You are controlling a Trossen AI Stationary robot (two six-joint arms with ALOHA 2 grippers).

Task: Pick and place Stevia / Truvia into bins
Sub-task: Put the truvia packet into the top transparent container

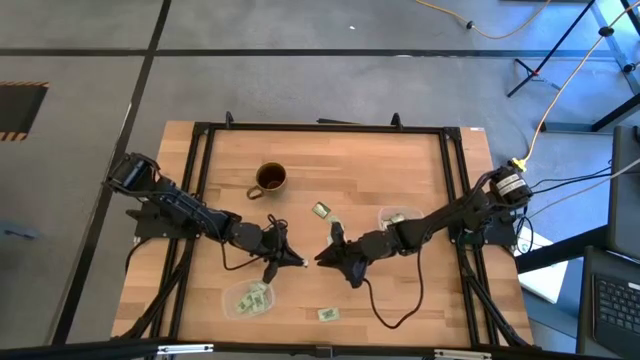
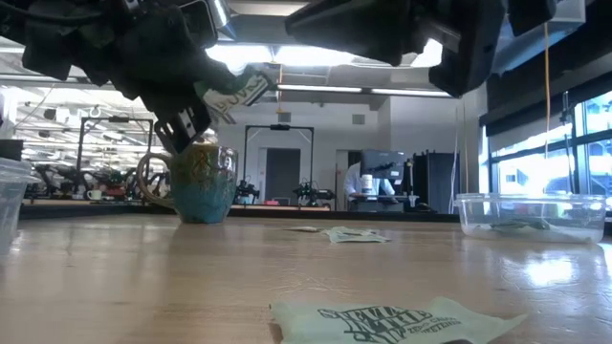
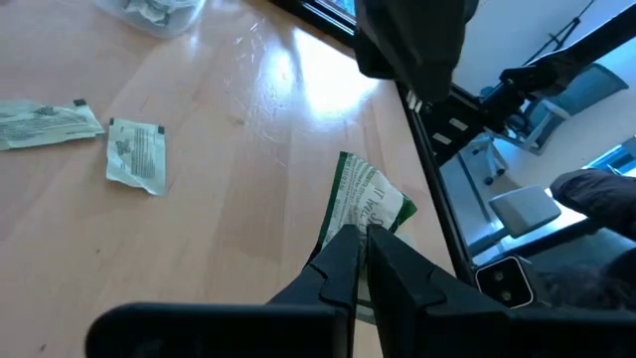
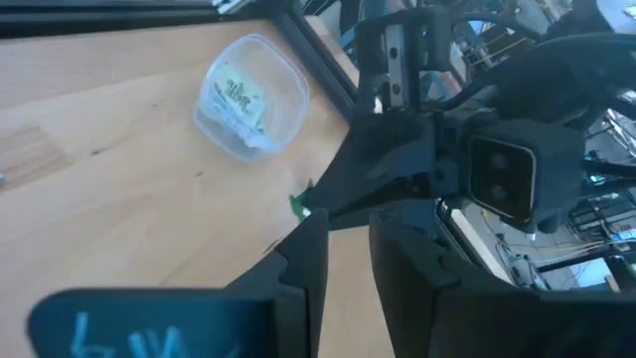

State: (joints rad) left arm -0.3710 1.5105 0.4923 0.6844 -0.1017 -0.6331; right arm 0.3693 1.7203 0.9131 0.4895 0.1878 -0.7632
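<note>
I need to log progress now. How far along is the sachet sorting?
Partly done. Both bins hold sachets: the left bin and the right bin. In hand: the left end effector is shut on a sachet above the table. Left: loose sachets near the mug and at the front edge.

The wooden table carries a brown mug beyond the left gripper, toward the far edge. Two clear bins rest on it — one bin just nearside of the left gripper, the other bin behind the right gripper. Loose sachets lie flat on the wood: two sachets beyond the right gripper, another sachet nearside of it.
</note>
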